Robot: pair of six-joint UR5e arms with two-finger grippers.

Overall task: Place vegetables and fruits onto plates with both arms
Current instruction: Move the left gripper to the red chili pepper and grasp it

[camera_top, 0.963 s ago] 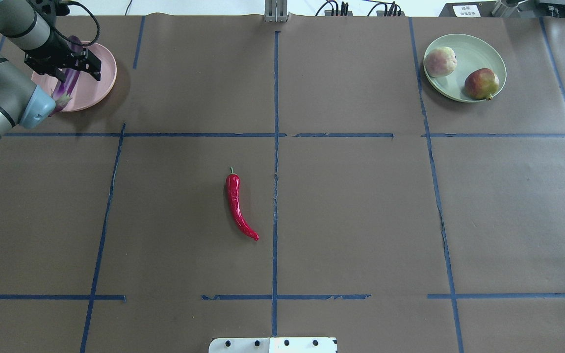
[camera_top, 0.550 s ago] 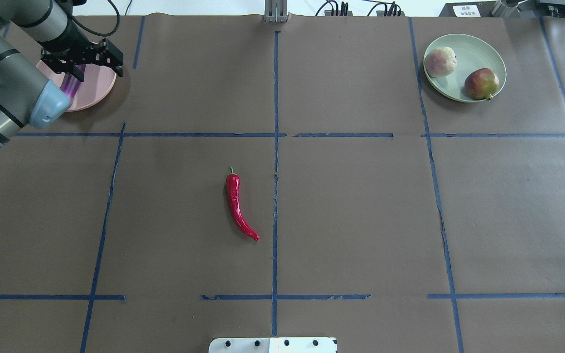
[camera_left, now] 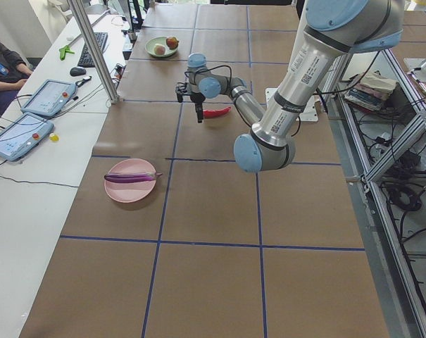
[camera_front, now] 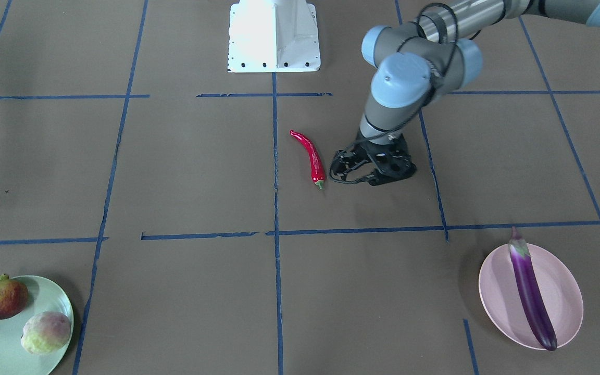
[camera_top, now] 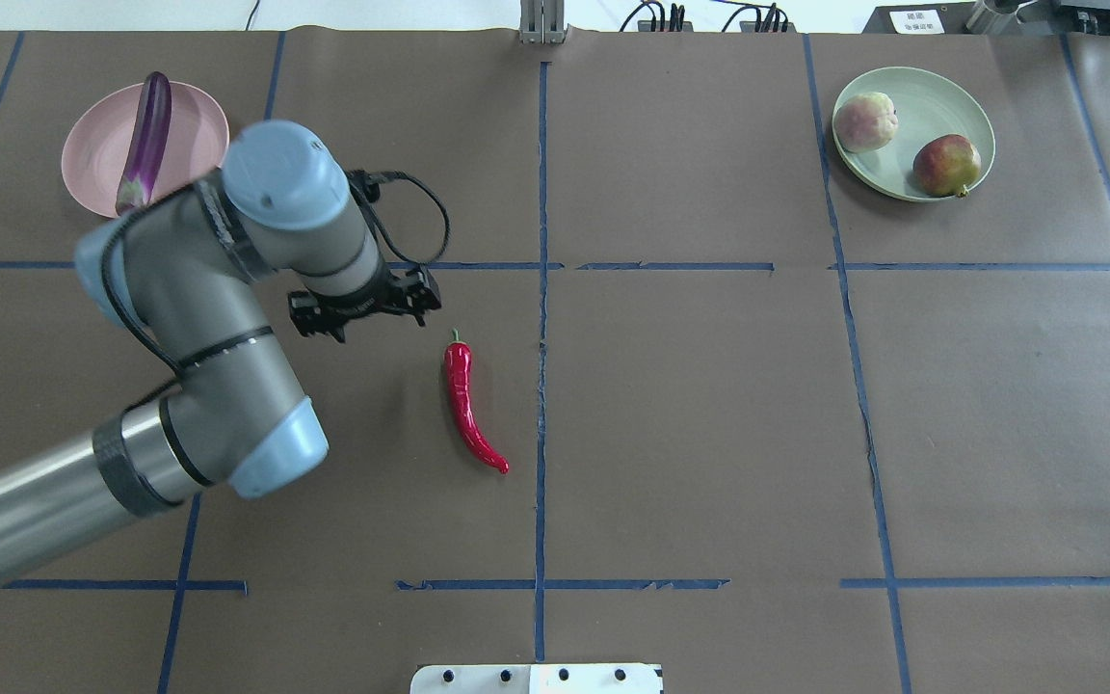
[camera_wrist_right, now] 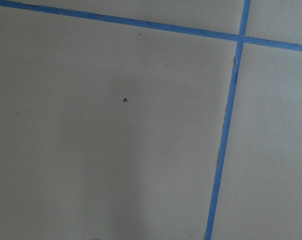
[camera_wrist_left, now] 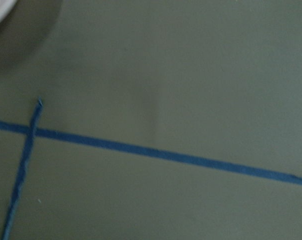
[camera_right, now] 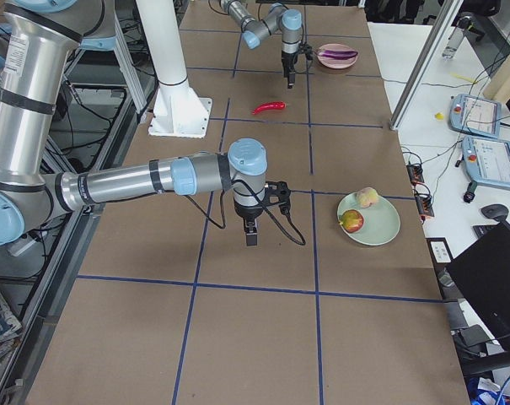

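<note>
The red chili pepper [camera_top: 466, 405] lies on the brown table near the centre; it also shows in the front view [camera_front: 311, 156]. My left gripper [camera_top: 362, 320] hovers just left of its stem end, open and empty, as the front view [camera_front: 378, 172] also shows. The purple eggplant [camera_top: 145, 143] lies on the pink plate [camera_top: 194, 135] at the far left. The pomegranate-like fruit [camera_top: 945, 164] and the pale green fruit [camera_top: 865, 121] sit on the mint green plate [camera_top: 940, 101] at the far right. My right gripper [camera_right: 249, 233] shows only in the exterior right view, over bare table; it is open and empty.
Blue tape lines divide the brown table cover into squares. The white robot base [camera_top: 536, 678] stands at the near edge. The left arm's elbow [camera_top: 198, 318] hangs over the table's left half. Operator tablets [camera_left: 29, 113] lie on a side desk.
My left arm has swung from over the pink plate toward the table's centre, beside the chili. The eggplant stays on the pink plate, free of the gripper.
</note>
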